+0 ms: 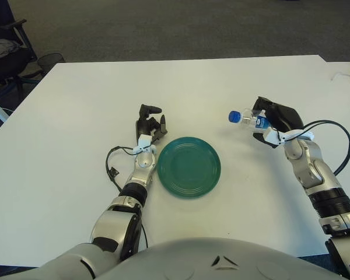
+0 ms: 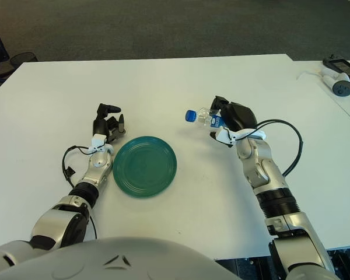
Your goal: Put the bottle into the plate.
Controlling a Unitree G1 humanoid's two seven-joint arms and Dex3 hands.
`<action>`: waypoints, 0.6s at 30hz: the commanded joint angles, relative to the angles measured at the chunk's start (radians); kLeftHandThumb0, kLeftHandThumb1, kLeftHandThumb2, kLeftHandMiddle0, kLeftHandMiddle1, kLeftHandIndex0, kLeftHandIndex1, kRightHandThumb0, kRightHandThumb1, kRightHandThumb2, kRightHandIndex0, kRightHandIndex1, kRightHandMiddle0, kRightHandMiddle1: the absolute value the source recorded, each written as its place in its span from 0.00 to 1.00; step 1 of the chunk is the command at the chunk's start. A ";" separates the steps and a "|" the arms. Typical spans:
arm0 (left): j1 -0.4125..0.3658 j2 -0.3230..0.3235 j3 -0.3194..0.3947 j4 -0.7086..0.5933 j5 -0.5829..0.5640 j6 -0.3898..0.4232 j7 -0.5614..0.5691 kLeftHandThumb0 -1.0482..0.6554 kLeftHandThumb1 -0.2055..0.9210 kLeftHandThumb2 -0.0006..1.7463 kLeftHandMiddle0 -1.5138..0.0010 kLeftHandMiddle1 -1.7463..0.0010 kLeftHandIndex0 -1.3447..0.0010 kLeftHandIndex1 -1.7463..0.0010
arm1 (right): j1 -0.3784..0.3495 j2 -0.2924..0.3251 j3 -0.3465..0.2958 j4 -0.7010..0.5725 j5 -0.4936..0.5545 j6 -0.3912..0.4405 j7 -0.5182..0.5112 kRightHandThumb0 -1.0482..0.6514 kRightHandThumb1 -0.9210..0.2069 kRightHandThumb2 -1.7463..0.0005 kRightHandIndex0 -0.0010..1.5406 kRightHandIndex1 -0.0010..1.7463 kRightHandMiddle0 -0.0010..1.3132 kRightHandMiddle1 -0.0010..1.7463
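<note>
My right hand (image 1: 274,125) grips the water bottle (image 1: 248,119) sideways above the table (image 1: 76,93); released early, it could roll past the green plate (image 1: 189,167)

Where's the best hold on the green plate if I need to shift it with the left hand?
Grip the green plate by its left rim, coming from the left, where the left hand sits empty. It lies flat, so only the raised edge offers purchase. The right hand holds the bottle.

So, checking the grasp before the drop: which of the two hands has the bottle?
The right hand, right of the green plate, grips the bottle; the left hand holds nothing.
</note>
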 commanded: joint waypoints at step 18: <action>0.059 0.024 0.013 0.036 -0.007 0.047 -0.029 0.39 0.76 0.50 0.41 0.00 0.73 0.00 | -0.060 0.151 0.082 -0.386 0.057 0.068 0.201 0.62 0.69 0.13 0.49 0.98 0.39 1.00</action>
